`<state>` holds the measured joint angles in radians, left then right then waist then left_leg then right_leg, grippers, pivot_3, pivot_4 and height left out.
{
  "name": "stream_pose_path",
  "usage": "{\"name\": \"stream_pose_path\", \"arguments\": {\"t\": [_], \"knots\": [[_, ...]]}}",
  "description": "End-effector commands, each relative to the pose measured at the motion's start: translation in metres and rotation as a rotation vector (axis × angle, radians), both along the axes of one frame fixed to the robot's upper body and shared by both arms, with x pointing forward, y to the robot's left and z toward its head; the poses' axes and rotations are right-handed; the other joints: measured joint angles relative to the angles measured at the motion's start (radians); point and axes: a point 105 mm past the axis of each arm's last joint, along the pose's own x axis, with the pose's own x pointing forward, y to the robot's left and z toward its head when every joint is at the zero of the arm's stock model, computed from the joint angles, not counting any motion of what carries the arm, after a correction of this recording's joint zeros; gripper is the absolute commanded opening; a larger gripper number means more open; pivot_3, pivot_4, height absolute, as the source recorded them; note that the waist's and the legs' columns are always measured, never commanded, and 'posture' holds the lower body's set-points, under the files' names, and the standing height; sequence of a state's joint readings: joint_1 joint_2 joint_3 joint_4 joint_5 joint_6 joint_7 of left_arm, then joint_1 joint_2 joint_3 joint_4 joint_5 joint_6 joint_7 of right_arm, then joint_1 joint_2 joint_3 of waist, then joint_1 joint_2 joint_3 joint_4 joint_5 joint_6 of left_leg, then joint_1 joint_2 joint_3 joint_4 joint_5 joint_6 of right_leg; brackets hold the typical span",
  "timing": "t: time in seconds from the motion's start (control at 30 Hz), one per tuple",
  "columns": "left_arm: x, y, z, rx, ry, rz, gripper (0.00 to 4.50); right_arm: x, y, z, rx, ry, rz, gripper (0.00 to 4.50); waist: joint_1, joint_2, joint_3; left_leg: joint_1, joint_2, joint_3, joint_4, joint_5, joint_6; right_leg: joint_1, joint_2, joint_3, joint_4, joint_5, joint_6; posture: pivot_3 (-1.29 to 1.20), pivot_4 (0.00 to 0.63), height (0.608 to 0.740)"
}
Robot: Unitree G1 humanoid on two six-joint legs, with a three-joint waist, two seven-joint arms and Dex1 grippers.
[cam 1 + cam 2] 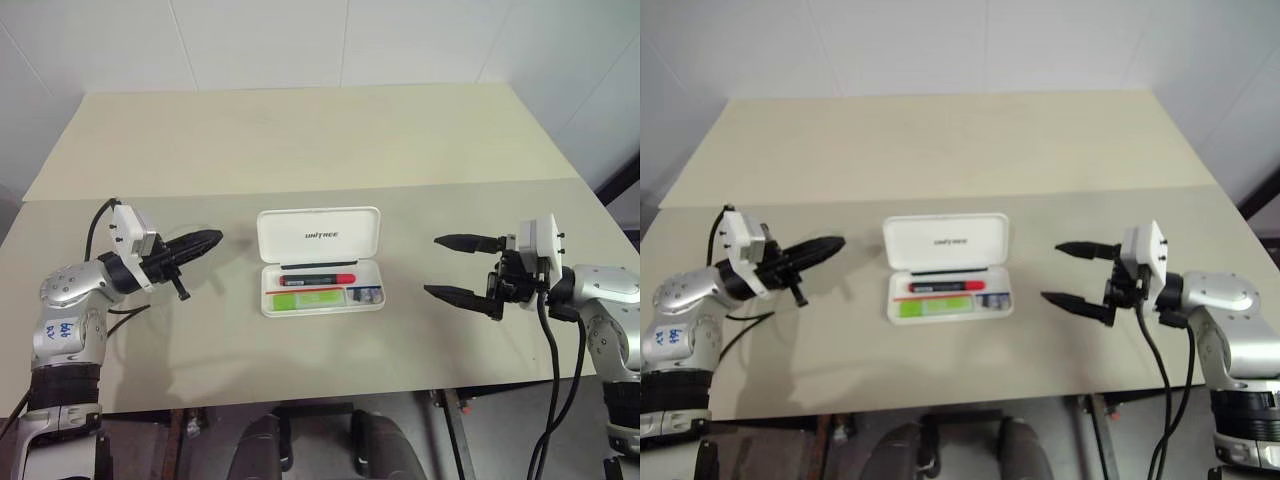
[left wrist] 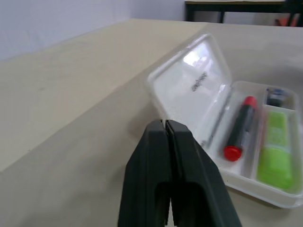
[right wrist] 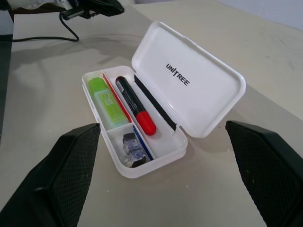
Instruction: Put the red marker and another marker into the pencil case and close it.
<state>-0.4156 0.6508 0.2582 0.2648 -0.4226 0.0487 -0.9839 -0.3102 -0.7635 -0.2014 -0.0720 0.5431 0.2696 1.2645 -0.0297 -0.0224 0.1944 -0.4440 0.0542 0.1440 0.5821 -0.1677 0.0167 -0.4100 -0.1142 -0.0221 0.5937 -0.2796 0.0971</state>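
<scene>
The white pencil case (image 1: 318,236) lies open in the middle of the table, its lid tilted back. Inside it lie the red marker (image 1: 318,278), black with a red cap, and the lime-green marker (image 1: 305,298) beside it. My left gripper (image 1: 212,239) hovers to the case's left, shut with nothing between its fingers, pointing at the lid. On the case's right my right gripper (image 1: 445,266) stands open and empty, a short way off. The right wrist view looks into the case (image 3: 189,85) with the red marker (image 3: 135,106) and the green marker (image 3: 105,100).
A small dark item (image 1: 365,295) sits in the case's right compartment. The beige table (image 1: 300,150) stretches wide behind the case, with a seam across it. Its front edge runs below both grippers.
</scene>
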Motion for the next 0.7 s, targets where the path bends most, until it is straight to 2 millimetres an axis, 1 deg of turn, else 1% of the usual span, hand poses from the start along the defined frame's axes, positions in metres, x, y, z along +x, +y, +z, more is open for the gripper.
{"name": "stream_pose_path", "arguments": {"t": [0.03,0.13,0.27,0.37,0.43,0.47,0.57,0.6,0.63,0.7], "knots": [[0.014,0.003,0.008,0.005,-0.056,0.093,0.01,0.002,-0.001,0.011,0.011,-0.021,-0.004,4.5,0.0,0.0,0.0,0.0,0.0,0.0,0.001,0.0,0.0,0.0,0.0,0.0,0.0,0.0,0.0,0.0,0.15,0.74],[0.025,-0.003,0.006,0.005,-0.065,0.127,0.01,0.002,-0.001,0.01,0.004,-0.018,-0.007,4.5,0.001,0.0,0.0,0.0,0.0,0.0,0.001,0.0,0.0,0.0,0.0,0.0,0.0,0.0,0.001,0.0,0.15,0.74],[0.04,-0.016,0.002,0.013,-0.053,0.146,0.01,0.003,0.001,0.01,-0.016,-0.064,-0.014,4.5,0.003,0.0,0.0,0.0,-0.001,0.0,0.001,0.0,0.001,0.0,0.0,0.0,0.0,0.001,0.001,0.0,0.15,0.74],[0.051,-0.027,0.0,0.019,-0.038,0.132,0.01,0.003,0.004,0.01,-0.02,-0.075,-0.011,4.5,0.003,0.0,0.0,-0.001,-0.001,0.0,0.003,-0.001,0.001,0.0,0.002,0.0,0.0,0.003,0.006,0.0,0.15,0.74],[0.055,-0.03,0.0,0.018,-0.03,0.126,0.01,0.003,0.005,0.01,-0.02,-0.08,-0.011,4.5,0.003,-0.001,0.0,-0.001,-0.001,0.0,0.003,-0.001,0.001,0.001,0.002,-0.001,0.001,0.004,0.006,0.0,0.15,0.74],[0.058,-0.035,-0.002,0.02,-0.011,0.11,0.01,0.003,0.006,0.011,-0.02,-0.085,-0.01,4.5,0.003,-0.001,0.0,-0.001,-0.001,0.0,0.004,-0.001,0.001,0.001,0.002,-0.001,0.001,0.004,0.006,0.0,0.15,0.74],[0.063,-0.051,-0.001,0.025,0.003,0.049,0.01,0.003,0.009,0.013,-0.017,-0.1,-0.009,4.5,0.001,-0.001,0.0,-0.001,-0.002,0.001,0.005,-0.002,0.003,0.001,0.002,-0.001,0.001,0.004,0.008,0.0,0.15,0.74],[0.062,-0.057,0.001,0.02,-0.003,0.016,0.01,0.002,0.01,0.013,-0.016,-0.102,-0.007,4.5,0.002,-0.001,0.0,-0.001,-0.002,0.001,0.006,-0.002,0.003,0.001,0.003,-0.002,0.001,0.005,0.009,0.0,0.15,0.74],[0.062,-0.062,0.003,0.016,-0.006,-0.009,0.01,0.002,0.011,0.013,-0.015,-0.103,-0.007,4.5,0.002,-0.001,0.0,-0.001,-0.002,0.001,0.006,-0.002,0.004,0.001,0.003,-0.002,0.001,0.008,0.014,0.0,0.15,0.74],[0.059,-0.068,0.005,0.003,-0.008,-0.057,0.01,0.001,0.012,0.013,-0.015,-0.104,-0.007,4.5,0.001,-0.001,0.0,-0.001,-0.002,0.002,0.007,-0.003,0.005,0.001,0.002,-0.003,0.001,0.009,0.016,0.0,0.15,0.74]]}}
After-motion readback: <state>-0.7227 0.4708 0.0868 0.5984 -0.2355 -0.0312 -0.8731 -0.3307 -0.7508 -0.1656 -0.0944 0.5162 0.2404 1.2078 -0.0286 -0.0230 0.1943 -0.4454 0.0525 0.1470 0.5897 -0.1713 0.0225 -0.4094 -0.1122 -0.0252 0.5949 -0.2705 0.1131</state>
